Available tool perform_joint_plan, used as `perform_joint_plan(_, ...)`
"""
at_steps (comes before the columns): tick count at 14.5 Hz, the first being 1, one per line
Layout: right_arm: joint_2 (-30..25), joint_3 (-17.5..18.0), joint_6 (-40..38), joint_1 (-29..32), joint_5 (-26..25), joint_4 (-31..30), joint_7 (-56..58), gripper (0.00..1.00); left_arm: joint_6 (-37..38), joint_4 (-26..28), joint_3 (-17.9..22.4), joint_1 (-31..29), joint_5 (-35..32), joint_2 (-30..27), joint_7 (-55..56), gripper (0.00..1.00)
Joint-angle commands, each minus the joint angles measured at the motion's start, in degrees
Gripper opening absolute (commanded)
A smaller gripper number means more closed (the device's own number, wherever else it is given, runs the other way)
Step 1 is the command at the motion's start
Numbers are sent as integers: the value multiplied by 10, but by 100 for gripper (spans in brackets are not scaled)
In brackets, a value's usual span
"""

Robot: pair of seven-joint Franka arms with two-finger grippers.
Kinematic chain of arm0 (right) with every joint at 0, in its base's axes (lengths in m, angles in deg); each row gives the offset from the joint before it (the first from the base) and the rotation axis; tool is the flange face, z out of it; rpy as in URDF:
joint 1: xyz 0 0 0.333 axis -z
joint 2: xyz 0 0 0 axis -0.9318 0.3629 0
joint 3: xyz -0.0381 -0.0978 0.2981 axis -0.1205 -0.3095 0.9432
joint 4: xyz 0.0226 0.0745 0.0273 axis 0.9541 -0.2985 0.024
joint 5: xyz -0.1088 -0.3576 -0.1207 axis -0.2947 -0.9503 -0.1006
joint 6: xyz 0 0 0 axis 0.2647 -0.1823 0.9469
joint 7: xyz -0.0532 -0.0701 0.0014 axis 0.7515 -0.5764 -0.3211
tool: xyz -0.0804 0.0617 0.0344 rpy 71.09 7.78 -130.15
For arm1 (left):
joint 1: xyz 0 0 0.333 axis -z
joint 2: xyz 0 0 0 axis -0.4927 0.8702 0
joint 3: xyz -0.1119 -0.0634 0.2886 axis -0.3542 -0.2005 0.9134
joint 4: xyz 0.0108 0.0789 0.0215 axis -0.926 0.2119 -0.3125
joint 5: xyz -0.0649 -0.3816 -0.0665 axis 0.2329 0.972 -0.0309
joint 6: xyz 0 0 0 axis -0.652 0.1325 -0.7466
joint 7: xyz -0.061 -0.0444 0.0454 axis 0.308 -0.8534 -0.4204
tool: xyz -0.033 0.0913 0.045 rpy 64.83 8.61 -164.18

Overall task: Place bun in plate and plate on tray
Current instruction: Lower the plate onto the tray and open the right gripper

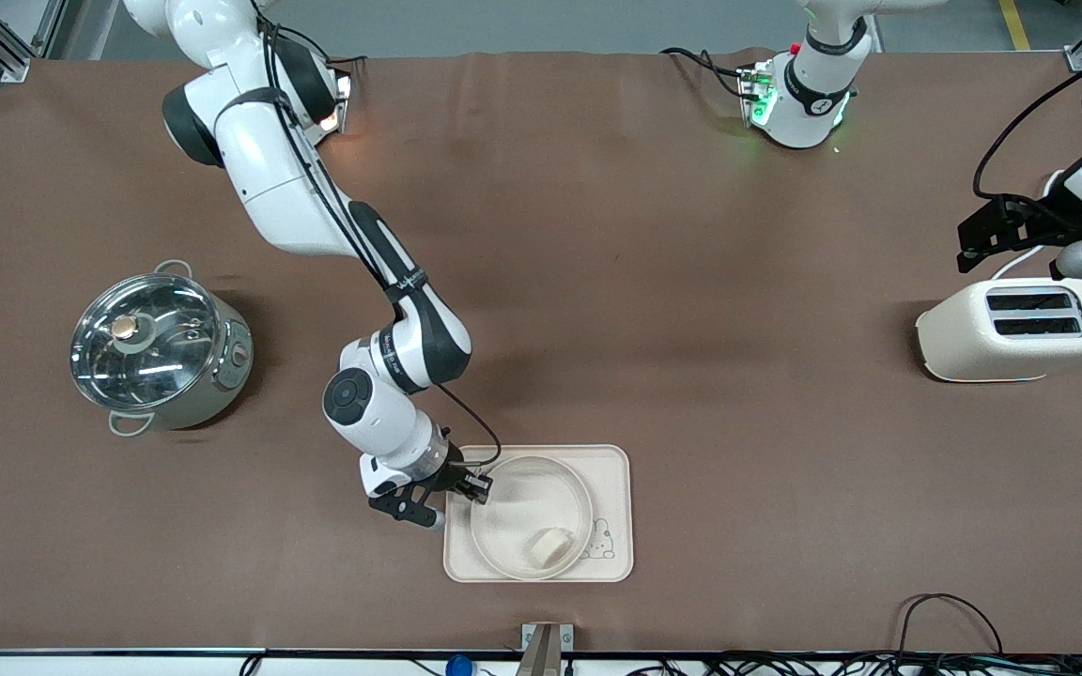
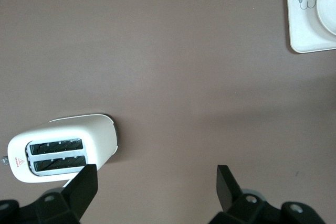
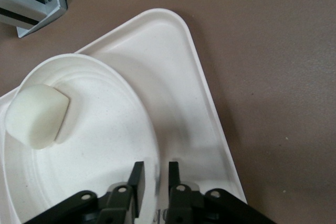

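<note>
Right wrist view: right gripper [image 3: 154,179] is opening around the plate [image 1: 531,516] rim, plate resting on the tray [image 1: 616,465], bun [image 1: 548,547] inside plate. Both placements look done; backing away remains. Left gripper [image 2: 156,184] waits open above the toaster [image 1: 1015,329].

Bun [image 1: 549,546] lies in plate [image 1: 531,516], on the part of it nearest the front camera; plate sits on tray [image 1: 610,469], close to the camera's edge of the table. Pot [image 1: 159,349] stands toward the right arm's end, farther from the camera than the tray. Toaster [image 1: 1016,330] stands toward the left arm's end, well apart from both.
</note>
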Motion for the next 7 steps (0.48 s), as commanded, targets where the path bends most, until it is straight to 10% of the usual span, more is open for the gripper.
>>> perform_joint_plan(1,4,6,0,9,-2,10,-1,63,-1,-9,0,2,3,2,2,100)
perform_joint_plan(7,-45,4,1,21,-3,-49,-3,100,-2,-9,0,-2,4,2,7,100)
